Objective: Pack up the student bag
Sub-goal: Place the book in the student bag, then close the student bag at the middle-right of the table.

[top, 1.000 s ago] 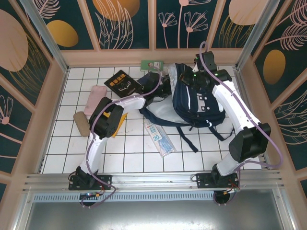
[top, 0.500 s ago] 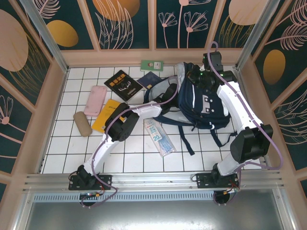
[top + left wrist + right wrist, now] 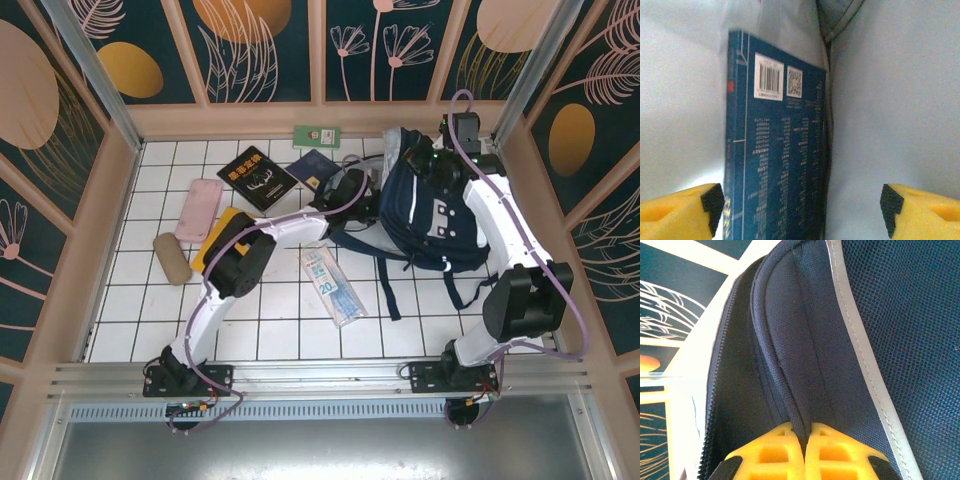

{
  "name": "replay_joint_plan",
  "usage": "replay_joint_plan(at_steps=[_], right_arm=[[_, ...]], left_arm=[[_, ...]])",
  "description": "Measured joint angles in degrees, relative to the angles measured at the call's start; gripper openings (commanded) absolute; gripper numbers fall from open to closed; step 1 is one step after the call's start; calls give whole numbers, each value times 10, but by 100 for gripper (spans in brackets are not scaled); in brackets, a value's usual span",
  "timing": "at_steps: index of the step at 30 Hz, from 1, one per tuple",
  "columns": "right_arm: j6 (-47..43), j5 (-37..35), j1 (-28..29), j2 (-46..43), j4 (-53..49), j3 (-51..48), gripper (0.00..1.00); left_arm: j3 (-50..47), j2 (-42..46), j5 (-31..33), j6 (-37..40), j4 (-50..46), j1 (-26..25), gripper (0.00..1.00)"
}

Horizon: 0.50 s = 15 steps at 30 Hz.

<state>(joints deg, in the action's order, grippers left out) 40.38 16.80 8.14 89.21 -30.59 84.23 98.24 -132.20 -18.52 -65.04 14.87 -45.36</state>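
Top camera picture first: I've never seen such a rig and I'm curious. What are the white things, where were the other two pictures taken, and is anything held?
Those are two robot arms bolted at the near edge of the table, seen from above. The other pictures come from cameras on their wrists; the yellow pieces are their own fingers. The right gripper is shut, pinching a padded edge of the student bag. The left gripper is open inside the bag's pale lining, a blue book between its spread fingers. On the tiles lie a black book, a pink case, a tan roll and a plastic packet.
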Motion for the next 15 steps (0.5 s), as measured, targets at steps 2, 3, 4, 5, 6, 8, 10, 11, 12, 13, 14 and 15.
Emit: replay_joint_plan(at_steps=[2, 3, 4, 5, 6, 8, 10, 11, 12, 13, 14, 15], right_arm=[[-10, -2, -7, 0, 0, -8, 0], [-14, -2, -9, 0, 0, -11, 0], [-19, -2, -10, 0, 1, -15, 0], [-24, -2, -10, 0, 3, -20, 0], [-28, -2, -10, 0, 8, -27, 0], [-36, 0, -8, 0, 20, -43, 0], [-44, 0, -2, 0, 31, -61, 0], [-48, -1, 3, 0, 37, -71, 0], [-52, -2, 9, 0, 42, -79, 0], [-56, -4, 15, 0, 45, -85, 0], [-60, -6, 21, 1, 47, -91, 0], [-65, -9, 28, 3, 47, -94, 0]], left_arm=[[-32, 39, 6, 9, -5, 8, 86], [-44, 55, 8, 13, -6, 12, 86], [-57, 72, 11, 17, -9, 16, 86], [-72, 92, 13, 23, -14, 22, 86], [-87, 112, 16, 28, -19, 28, 86], [-118, 149, 23, 40, -28, 39, 86], [-157, 192, 28, 52, -37, 53, 86], [-175, 212, 31, 60, -43, 60, 86], [-193, 233, 35, 68, -50, 67, 86], [-206, 248, 40, 75, -57, 73, 86], [-221, 266, 44, 83, -64, 81, 86], [-234, 281, 48, 93, -72, 88, 87]])
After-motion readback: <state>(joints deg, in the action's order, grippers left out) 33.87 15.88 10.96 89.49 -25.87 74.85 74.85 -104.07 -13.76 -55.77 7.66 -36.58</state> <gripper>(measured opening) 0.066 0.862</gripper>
